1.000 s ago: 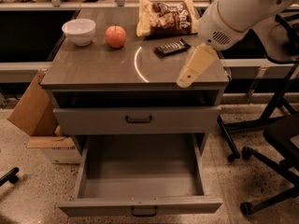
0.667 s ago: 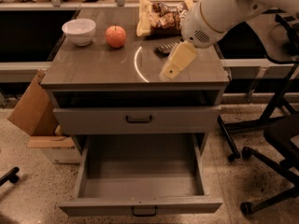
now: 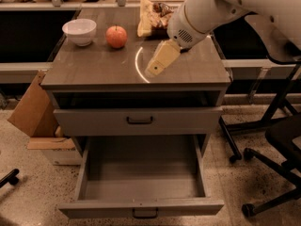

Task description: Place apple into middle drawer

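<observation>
The apple, red-orange and round, sits on the cabinet top at the back left, just right of a white bowl. The middle drawer, the cabinet's lowest, is pulled out and its grey inside is bare. My gripper hangs over the middle of the cabinet top, on the end of the white arm coming in from the upper right. It is to the right of the apple and nearer the front, apart from it. It holds nothing that I can see.
A snack bag lies at the back of the top, partly behind the arm. The upper grey drawer front is shut. A cardboard box leans at the left. Black chair legs stand at the right.
My gripper has moved left across the cabinet top, from near the right edge toward the middle and closer to the apple. A dark item near the snack bag is now hidden behind the arm.
</observation>
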`<state>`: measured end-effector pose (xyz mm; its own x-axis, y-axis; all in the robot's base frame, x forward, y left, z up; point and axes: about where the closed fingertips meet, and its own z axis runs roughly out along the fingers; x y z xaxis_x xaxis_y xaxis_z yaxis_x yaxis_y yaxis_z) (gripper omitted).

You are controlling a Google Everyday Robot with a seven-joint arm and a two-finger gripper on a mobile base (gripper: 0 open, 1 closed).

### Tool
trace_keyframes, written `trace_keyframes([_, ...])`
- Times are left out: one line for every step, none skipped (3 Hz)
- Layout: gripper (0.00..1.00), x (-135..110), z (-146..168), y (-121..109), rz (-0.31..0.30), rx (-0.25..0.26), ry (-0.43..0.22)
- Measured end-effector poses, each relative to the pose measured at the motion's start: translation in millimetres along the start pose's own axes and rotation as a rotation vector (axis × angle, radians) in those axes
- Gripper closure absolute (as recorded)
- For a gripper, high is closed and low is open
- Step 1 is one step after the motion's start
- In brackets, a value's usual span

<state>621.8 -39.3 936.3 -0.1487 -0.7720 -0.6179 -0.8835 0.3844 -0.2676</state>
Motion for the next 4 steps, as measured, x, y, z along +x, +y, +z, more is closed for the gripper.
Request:
trace_keyframes([0.00,-4.0,14.2,-7.3,0.014,0.012,-0.011])
trace_keyframes([0.00,-13.1,37.5,-24.8,0.044,0.026,-0.051])
trace_keyframes([0.00,-24.5,75.5,-53.2,0.089,0.029,-0.127])
trace_keyframes([0.00,-33.1,108.9,-76.5,0.120,0.029,-0.184])
